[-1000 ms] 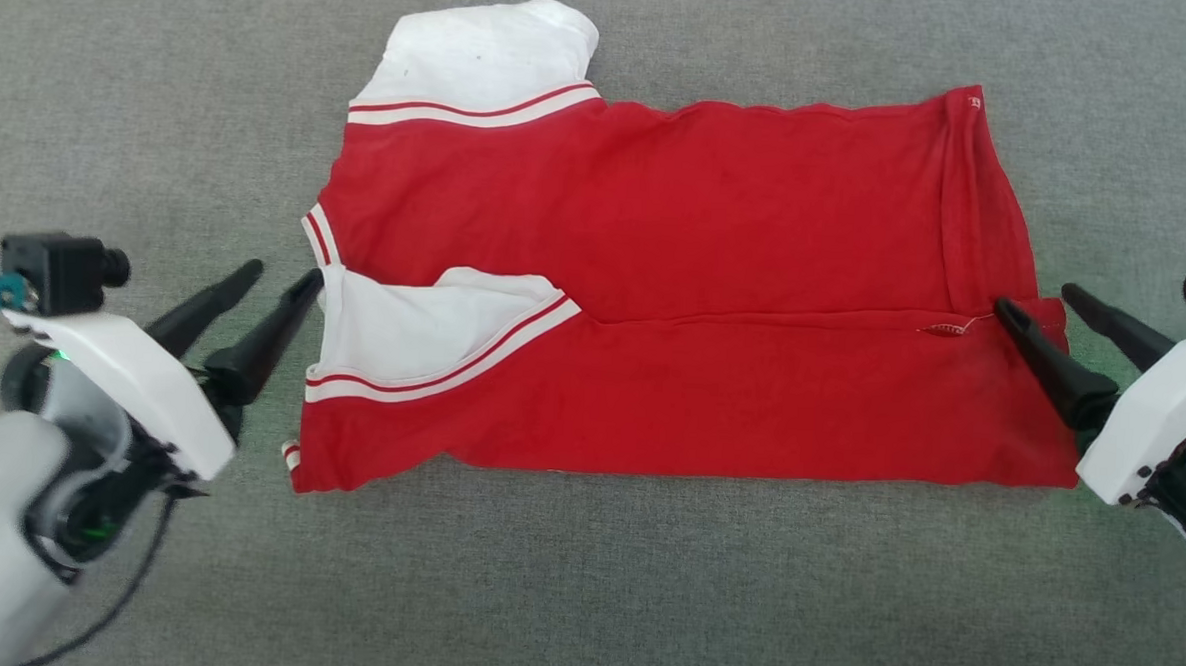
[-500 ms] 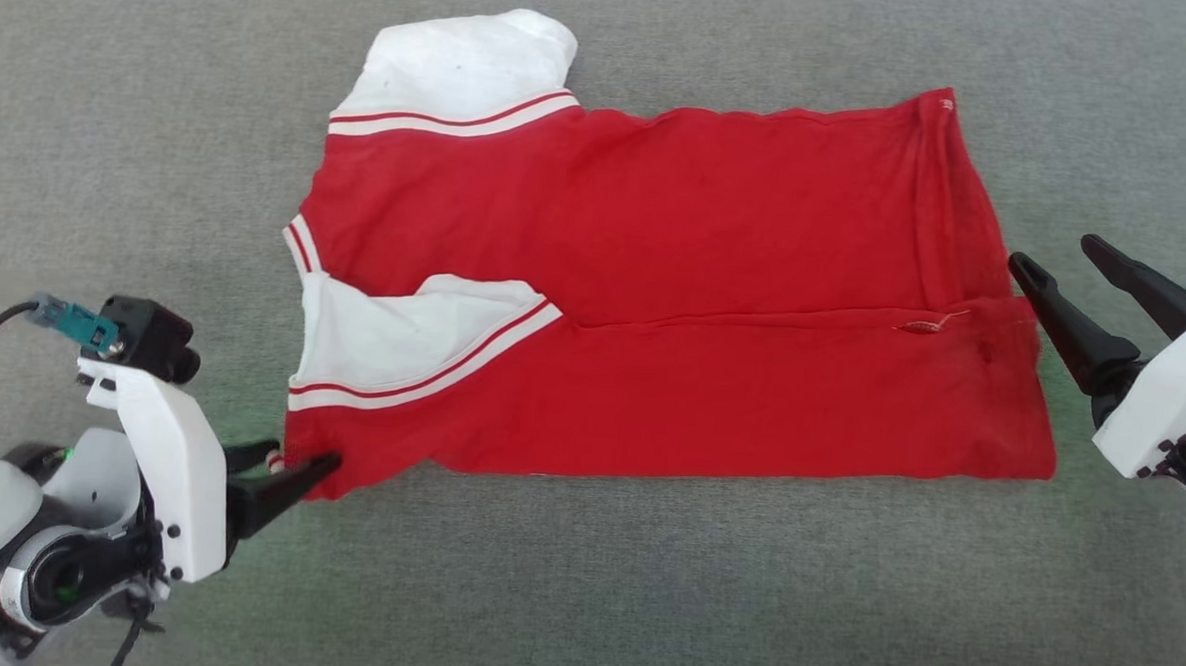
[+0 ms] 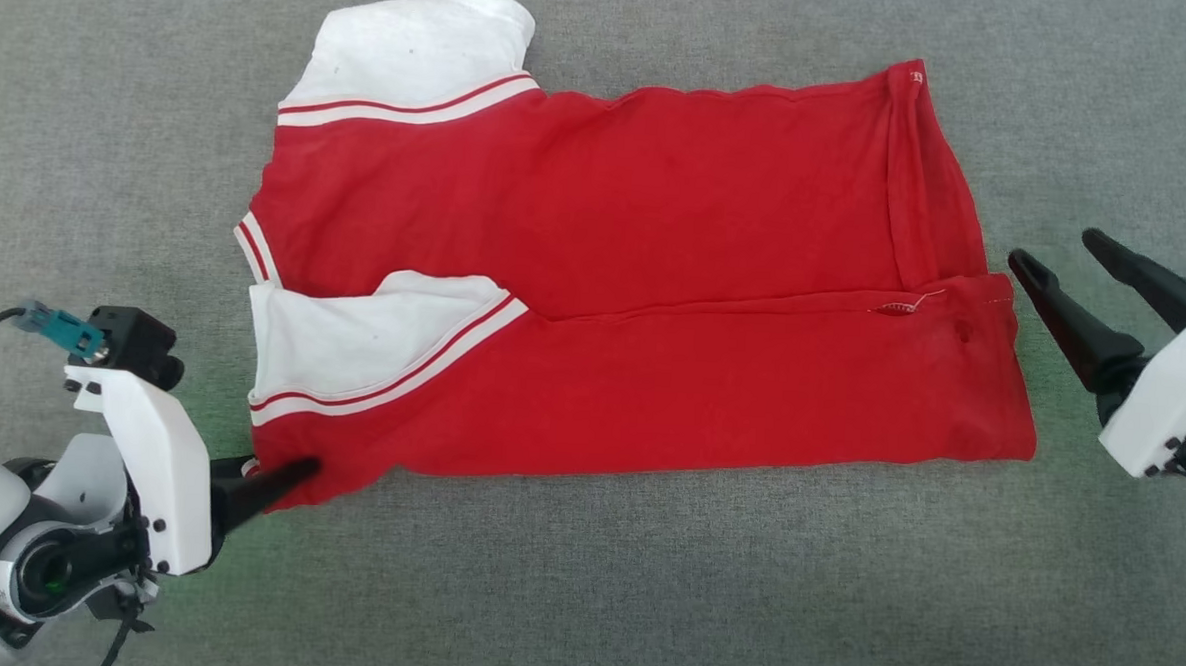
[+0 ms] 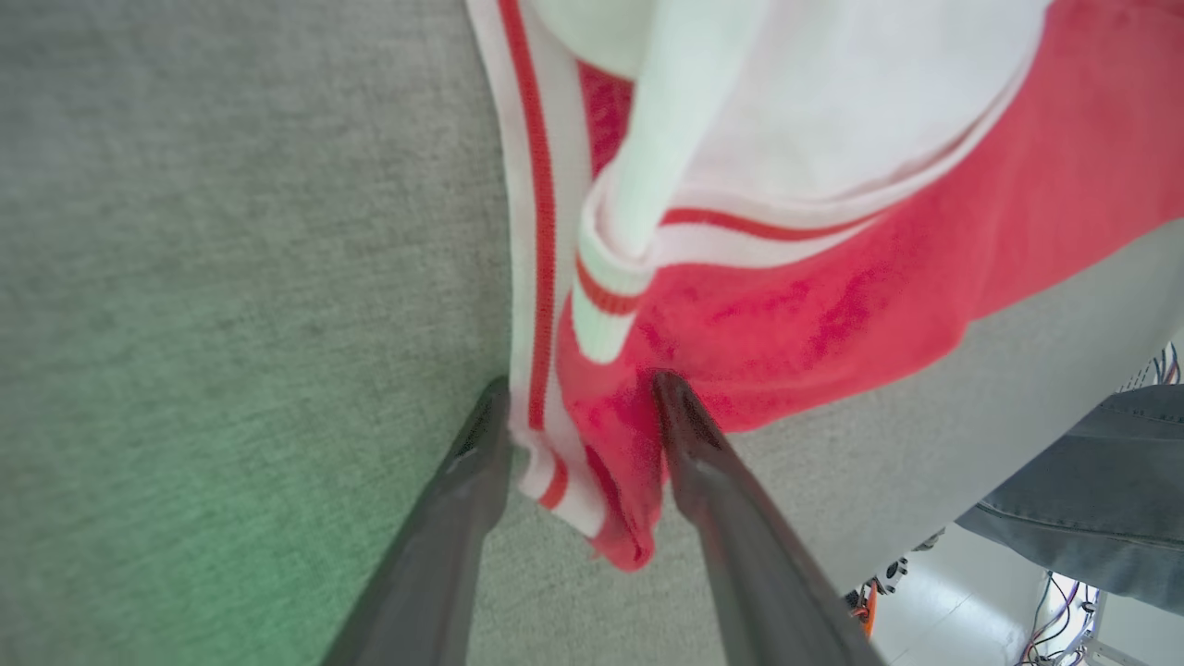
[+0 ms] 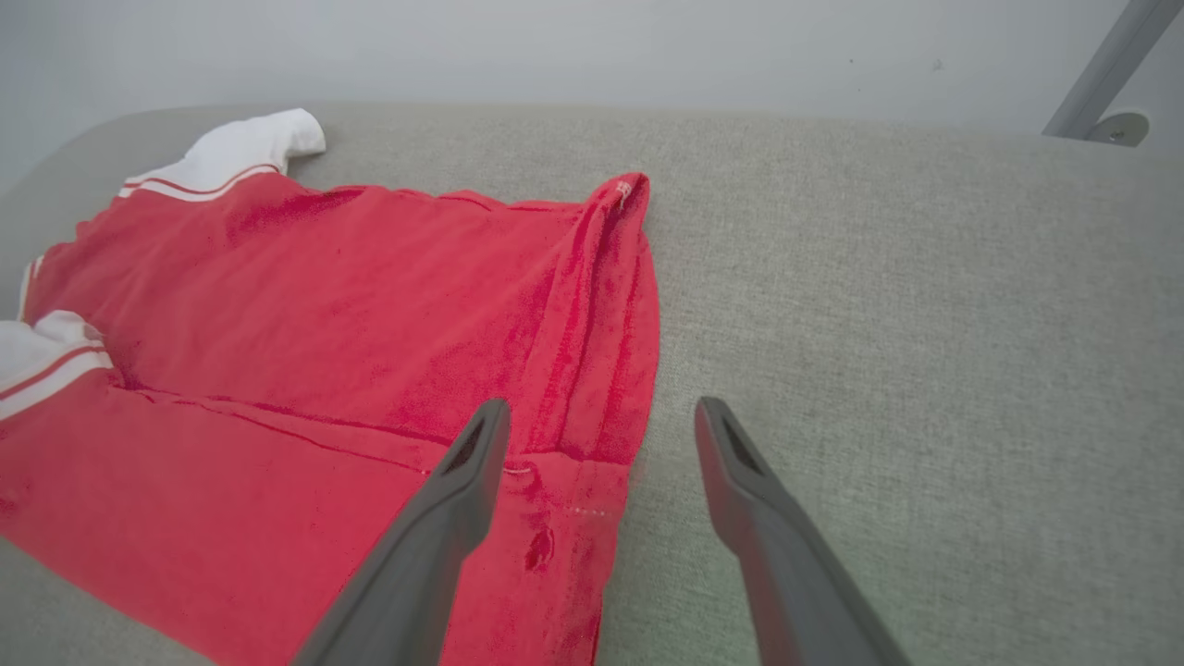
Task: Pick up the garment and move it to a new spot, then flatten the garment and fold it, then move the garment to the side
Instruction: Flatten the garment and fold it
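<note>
The garment [image 3: 656, 276], a red shirt with white sleeves and striped trim, lies spread on the grey surface with its near half folded over lengthwise. My left gripper [image 3: 282, 470] is at the shirt's near left corner. The left wrist view shows the striped hem corner of the garment [image 4: 832, 314] between the two closing fingers of the left gripper [image 4: 581, 384]. My right gripper [image 3: 1052, 246] hovers open just off the shirt's right edge. In the right wrist view the right gripper [image 5: 601, 405] straddles that edge of the garment [image 5: 324, 324] without holding it.
The grey fabric surface [image 3: 582, 593] stretches all around the shirt. A person's leg in jeans [image 4: 1091, 499] stands past the surface's near edge, above a white floor with cables. A metal post [image 5: 1101, 65] rises at the far right by a pale wall.
My left gripper dropped from beside the folded sleeve to the shirt's near left corner and is closing on it. The shirt has slid a little to the left. The right gripper backed off the right edge.
</note>
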